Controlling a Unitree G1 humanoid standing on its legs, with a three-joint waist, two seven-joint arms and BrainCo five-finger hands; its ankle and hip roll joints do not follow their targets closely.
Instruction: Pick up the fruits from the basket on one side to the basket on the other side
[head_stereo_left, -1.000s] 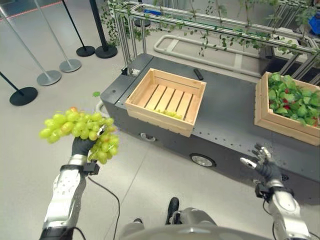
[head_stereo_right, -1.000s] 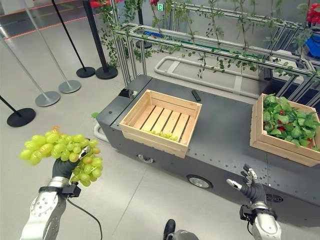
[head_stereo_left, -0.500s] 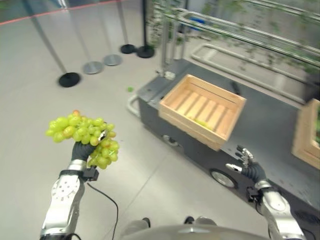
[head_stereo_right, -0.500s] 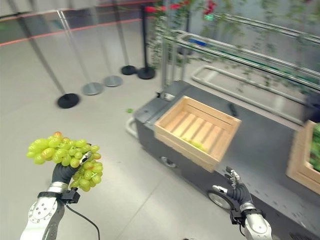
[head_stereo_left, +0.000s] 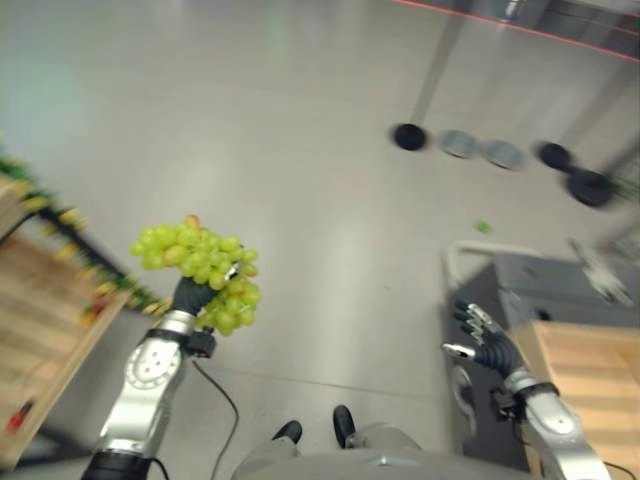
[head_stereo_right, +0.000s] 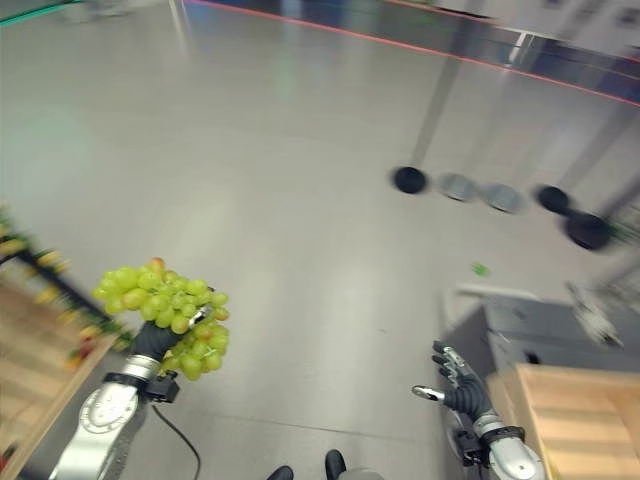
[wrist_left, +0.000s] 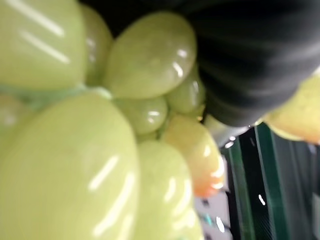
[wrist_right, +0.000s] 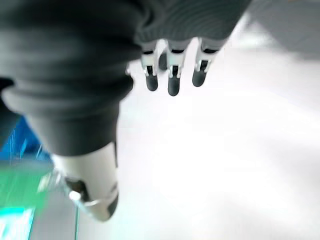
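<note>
While the left hand (head_stereo_left: 190, 296) is raised above the floor (head_stereo_left: 300, 150) with its fingers curled round a bunch of green grapes (head_stereo_left: 200, 270), the right hand (head_stereo_left: 483, 340) hangs empty on the other side, fingers straight and spread, thumb apart. In the right wrist view those fingers (wrist_right: 172, 75) point out over pale floor and touch nothing. The grapes sit on top of the left hand and spill down its side; one grape at the top of the bunch is reddish. In the left wrist view the grapes (wrist_left: 75, 150) press close against the hand's dark cover.

Near the robot's left, a wooden crate (head_stereo_left: 40, 330) stands by the edge of the head views, with a strip of leaves and small yellow and red fruit (head_stereo_left: 70, 225) along its rim. Near the right, just beyond the right hand, another wooden crate (head_stereo_left: 590, 370) sits on a dark grey cart (head_stereo_left: 560, 285), at the cart's near end. A small green scrap (head_stereo_left: 483, 227) lies on the floor past the cart. Farthest off, round post bases (head_stereo_left: 470, 145) stand in a row on the floor, with a red line (head_stereo_right: 400, 45) behind them.
</note>
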